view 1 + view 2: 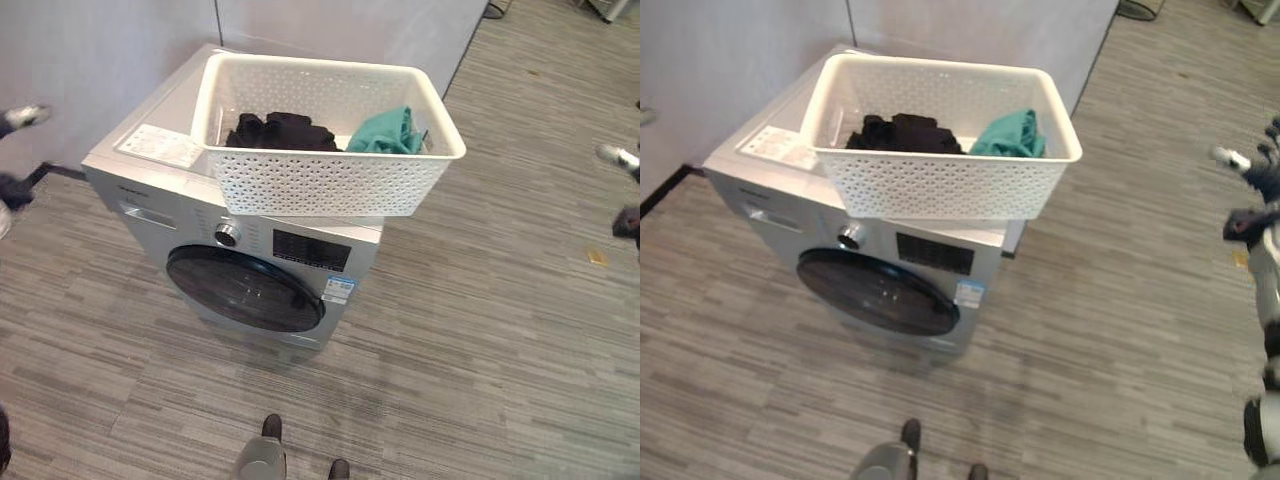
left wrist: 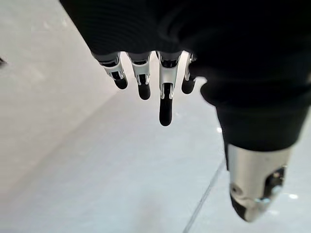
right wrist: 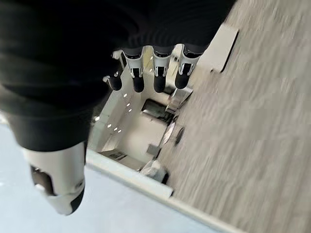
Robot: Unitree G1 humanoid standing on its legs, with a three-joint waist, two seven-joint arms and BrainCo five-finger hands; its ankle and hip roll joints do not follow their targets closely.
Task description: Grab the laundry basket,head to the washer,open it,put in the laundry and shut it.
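Fingers of both hands relaxed, empty, basket atop washer, striped grey floor

We've got grey wood-look plank flooring running all around, and a plain pale grey wall panel at the far left. Another light panel stands along the far side, with a thin vertical seam between the two panels.
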